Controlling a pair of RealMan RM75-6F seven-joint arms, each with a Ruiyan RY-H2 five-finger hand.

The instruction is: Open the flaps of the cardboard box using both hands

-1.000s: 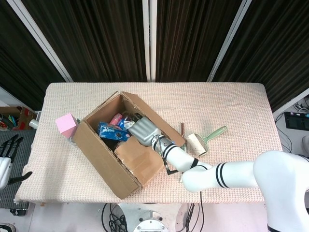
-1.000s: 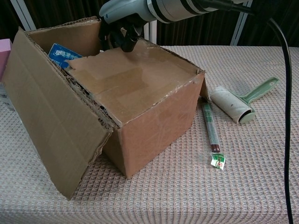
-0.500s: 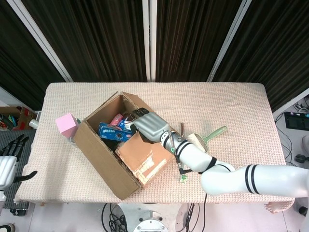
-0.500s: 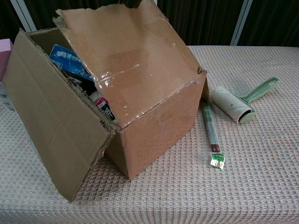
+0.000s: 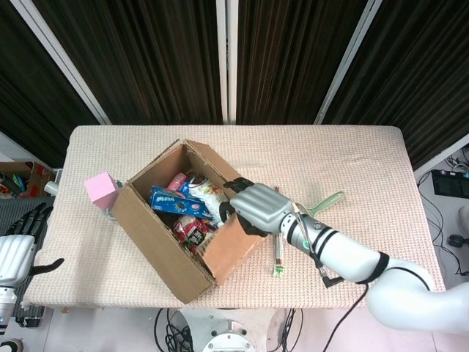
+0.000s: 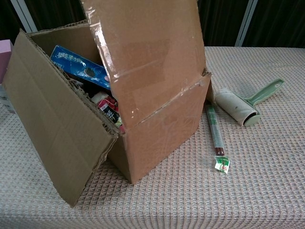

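Nearest the robot, the left hand sat off the table's 9 o'clock edge, down by the robot's side, holding nothing, fingers loosely apart, well apart from the cardboard box. The box stood left of table centre, set at an angle: long axis ran roughly 10 o'clock to 4 o'clock in the head view, mouth facing up. Near long flap was folded out and hanging down the near side, so that one looked done. The right hand was at the box's 4 o'clock end, fingers curled over the top edge of the end flap, apparently gripping it; whether it fully clasped the cardboard was hard to tell. That flap stood about upright, still leaning inward over the box, tape strip visible on it in the chest view; not yet folded outward, so I'd judge it half done. Contents showed inside: a blue packet and red snack packs. Far long flap along the 1 o'clock side looked raised or out; the 10 o'clock end flap I couldn't make out. Judgement: task mostly along, remaining work was laying the end flap fully back and checking the far end, and the left hand hadn't joined in. Beyond the box at 3 o'clock lay a pen, then a lint roller with green handle. A pink block sat just beside the box's 9 o'clock corner.
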